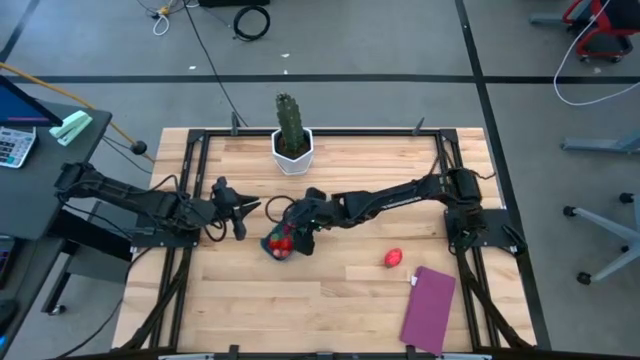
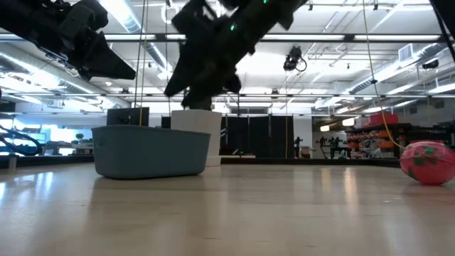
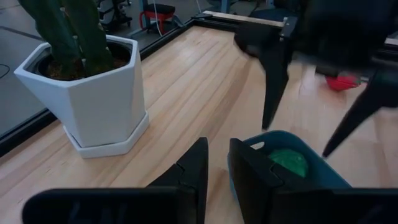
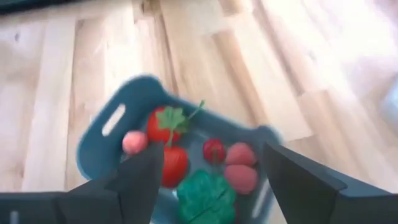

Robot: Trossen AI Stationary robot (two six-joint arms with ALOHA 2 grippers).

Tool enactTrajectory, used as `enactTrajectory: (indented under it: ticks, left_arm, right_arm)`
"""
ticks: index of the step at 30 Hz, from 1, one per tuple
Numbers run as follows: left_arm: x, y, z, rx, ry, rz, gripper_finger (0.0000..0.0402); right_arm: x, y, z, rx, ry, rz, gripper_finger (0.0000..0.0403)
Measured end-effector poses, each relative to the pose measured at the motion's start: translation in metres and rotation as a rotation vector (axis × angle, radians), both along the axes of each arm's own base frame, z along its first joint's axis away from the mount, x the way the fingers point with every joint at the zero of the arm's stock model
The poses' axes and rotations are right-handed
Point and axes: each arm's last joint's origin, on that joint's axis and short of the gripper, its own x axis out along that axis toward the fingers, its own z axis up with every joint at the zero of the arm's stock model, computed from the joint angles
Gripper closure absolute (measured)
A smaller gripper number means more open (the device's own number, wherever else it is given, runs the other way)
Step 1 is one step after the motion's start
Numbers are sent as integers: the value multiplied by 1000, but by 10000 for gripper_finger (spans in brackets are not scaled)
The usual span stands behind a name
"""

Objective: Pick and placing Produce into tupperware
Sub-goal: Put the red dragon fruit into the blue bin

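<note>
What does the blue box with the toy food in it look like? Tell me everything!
The tupperware is a small, shallow teal-blue box that looks like plastic, with rounded corners and a slot handle at its end. It sits flat on the wooden table, lid off, in front of the white pot. Inside lie red and pink toy pieces and one green leafy piece. The right gripper hangs above it, fingers spread wide; nothing grips it.

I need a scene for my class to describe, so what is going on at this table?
The right end effector hangs open over the teal tupperware, which holds red, pink and green toy produce. The left end effector waits beside it, fingers nearly together, holding nothing. One red piece lies on the table near a purple rectangle.
</note>
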Motion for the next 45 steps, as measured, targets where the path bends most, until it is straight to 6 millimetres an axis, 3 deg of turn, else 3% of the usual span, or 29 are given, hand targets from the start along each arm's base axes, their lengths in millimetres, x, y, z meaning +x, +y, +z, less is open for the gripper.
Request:
enactTrajectory:
  ticks: [4, 8, 15, 21, 27, 33, 45]
  left_arm:
    - [0, 0, 0, 0, 1, 0, 326]
    - [0, 0, 0, -17, -4, 6, 324]
    - [-1, 0, -1, -44, -6, 16, 332]
    - [-2, 0, -4, -56, 13, 25, 329]
    - [-2, 0, -4, -56, 12, 25, 333]
    - [-2, 0, -4, -59, 11, 26, 333]
    - [-2, 0, -4, -71, 11, 32, 334]
  right_arm:
    - [-13, -1, 29, -7, -16, -20, 128]
    - [-41, 5, 59, 28, 58, -46, 138]
    - [-95, 38, 74, 47, 334, -113, 146]
    - [-127, 69, 56, 69, 439, -213, 140]
    - [-153, 93, 31, -93, 576, 15, 138]
    - [-174, 99, 20, -263, 742, 248, 140]
    - [-186, 111, 10, -243, 803, 403, 141]
